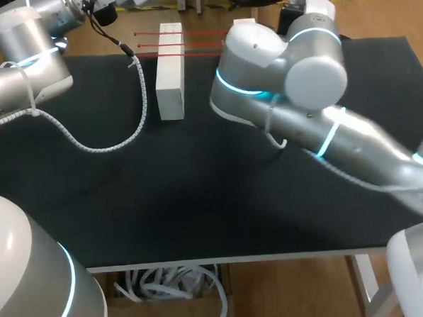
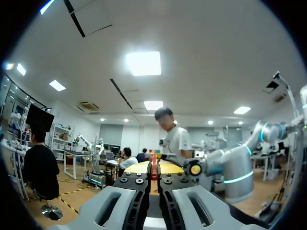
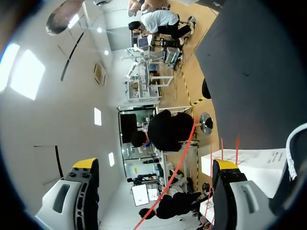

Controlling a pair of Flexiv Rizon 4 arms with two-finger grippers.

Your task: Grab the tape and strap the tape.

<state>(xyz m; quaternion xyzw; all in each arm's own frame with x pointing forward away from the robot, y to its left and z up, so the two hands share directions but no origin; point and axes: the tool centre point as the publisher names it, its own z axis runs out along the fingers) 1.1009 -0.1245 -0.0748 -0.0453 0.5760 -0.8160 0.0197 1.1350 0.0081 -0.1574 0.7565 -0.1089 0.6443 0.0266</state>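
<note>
Near the red tape (image 1: 191,32) at the tabletop's (image 1: 199,202) far edge, the right pincer (image 3: 156,165) stands spread wide, the left pincer (image 2: 153,184) pressed together.

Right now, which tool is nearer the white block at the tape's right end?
Right. The right tool, open, has the white block beside one finger, red tape strands alongside. The left tool is past the table's far-left corner, facing the room, no block ahead.

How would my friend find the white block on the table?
Find the big black table. Near its far edge, left of the middle, sits a long white block. Unlike the curly cable beside it, it is boxy, with three thin red lines stretching from it.
</note>
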